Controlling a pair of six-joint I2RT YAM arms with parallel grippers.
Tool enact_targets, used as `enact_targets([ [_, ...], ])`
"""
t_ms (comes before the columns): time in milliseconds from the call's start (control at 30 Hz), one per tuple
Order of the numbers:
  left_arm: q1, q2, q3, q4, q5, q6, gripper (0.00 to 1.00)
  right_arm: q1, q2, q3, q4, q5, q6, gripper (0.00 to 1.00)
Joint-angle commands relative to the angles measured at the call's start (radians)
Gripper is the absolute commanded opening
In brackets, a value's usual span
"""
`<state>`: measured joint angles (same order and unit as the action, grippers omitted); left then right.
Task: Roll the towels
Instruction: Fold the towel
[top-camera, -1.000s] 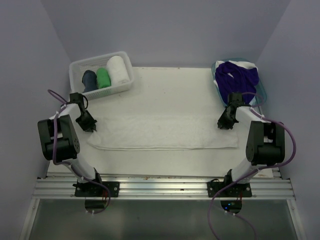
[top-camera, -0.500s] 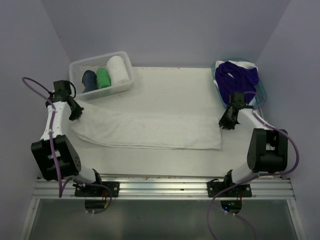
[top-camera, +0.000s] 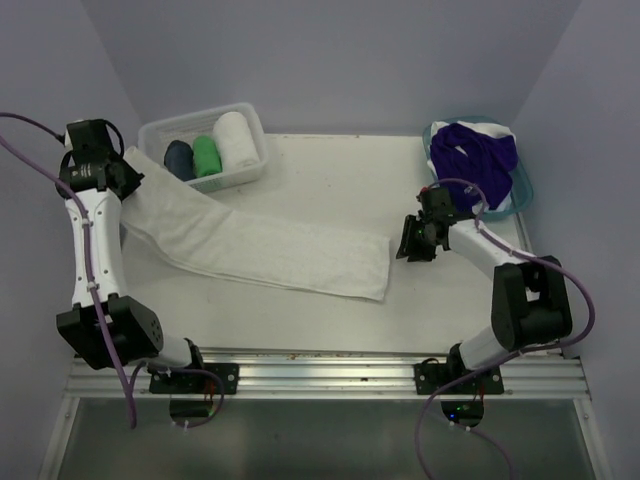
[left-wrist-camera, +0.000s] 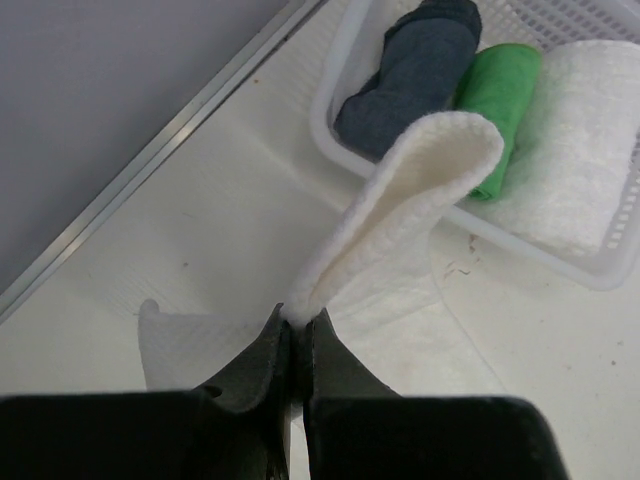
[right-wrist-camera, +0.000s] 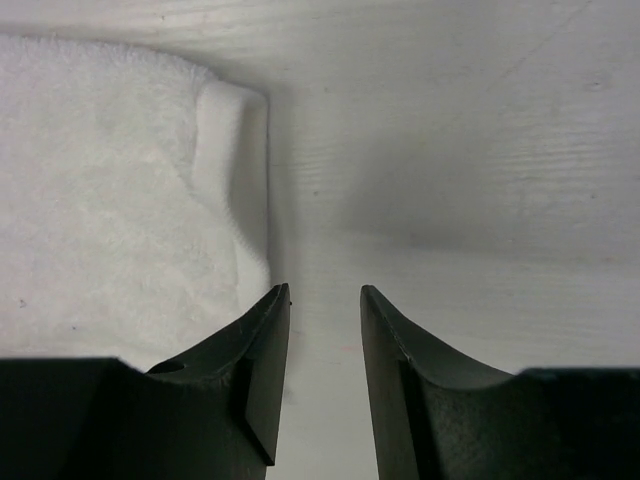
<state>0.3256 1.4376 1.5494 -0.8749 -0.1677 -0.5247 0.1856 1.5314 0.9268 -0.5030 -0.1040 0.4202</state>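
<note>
White towel (top-camera: 260, 255) — corner pinched in closed left pincer (left-wrist-camera: 297, 325), far end beside open right pincer (right-wrist-camera: 325, 295)

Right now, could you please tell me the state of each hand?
Left hand: closed on one end of the white towel.
Right hand: open, holding nothing.

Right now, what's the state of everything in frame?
flat white towel: folded strip on the table, left end lifted.
left gripper: shut on that towel's end.
right gripper: open, empty, by the towel's right end.
basket: holds navy roll, green roll, white roll.
tub: holds purple towel, unrolled.
</note>
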Motion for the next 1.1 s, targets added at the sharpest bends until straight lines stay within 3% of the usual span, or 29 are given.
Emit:
enact_targets([
  [0,-0.066,-0.017,0.072,-0.045,0.048,0.029,0.0,0.006,0.033,0.009,0.052,-0.072,-0.006,0.4],
  [267,-0.376,-0.013,-0.006,0.01,0.102,-0.11,0.0,0.012,0.119,0.007,0.116,-0.203,-0.012,0.42],
  [467,-0.617,0.042,-0.077,0.077,0.076,-0.242,0.0,0.014,0.13,0.006,0.112,-0.171,0.014,0.41],
  [667,-0.841,0.171,-0.028,0.117,0.076,-0.296,0.0,0.012,0.136,0.02,0.093,-0.155,0.014,0.41],
  [1067,-1.046,0.388,0.052,0.168,0.14,-0.345,0.0,0.012,0.142,-0.005,0.113,-0.175,0.032,0.38],
])
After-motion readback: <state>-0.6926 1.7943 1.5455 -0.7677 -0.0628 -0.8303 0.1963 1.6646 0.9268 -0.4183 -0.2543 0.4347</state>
